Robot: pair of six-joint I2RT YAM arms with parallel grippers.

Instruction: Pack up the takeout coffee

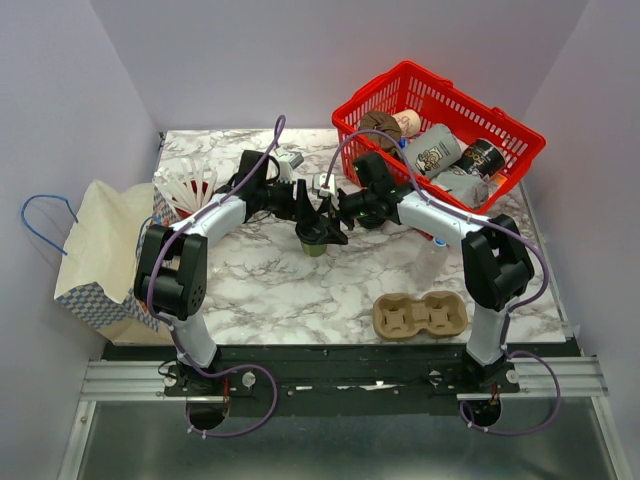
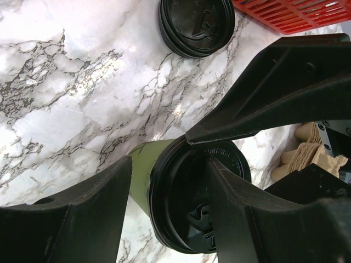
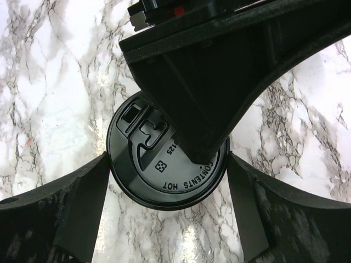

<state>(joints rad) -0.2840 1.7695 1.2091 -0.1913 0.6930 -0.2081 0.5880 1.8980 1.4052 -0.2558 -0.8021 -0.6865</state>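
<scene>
**Takeout coffee** (image 1: 315, 247): stands upright on marble table (image 1: 260, 290), approx. centre, left of and nearer than red basket (image 1: 440, 115). Olive-green wall visible. Black lid (image 3: 159, 164) sits on top, marked "CONTENTS HOT".

**R gripper** (image 3: 167, 159): comes from the right, at a slant. Jaws straddle lid, one finger (image 3: 82, 203) per side, both touching the rim, i.e. clamped on the lid.

**L gripper** (image 2: 170, 164): comes from the left. One finger (image 2: 82, 219) lies against the green cup wall; the other lies across the lid top. Cannot tell whether it is a firm grip or light contact.

**Other items:**
- Spare black lids (image 2: 197, 24): stacked on table beside the basket, apart from the cup.
- Cardboard cup carrier (image 1: 420, 315): near-right on table.
- Paper bag (image 1: 95, 250): at the table's left edge.
</scene>
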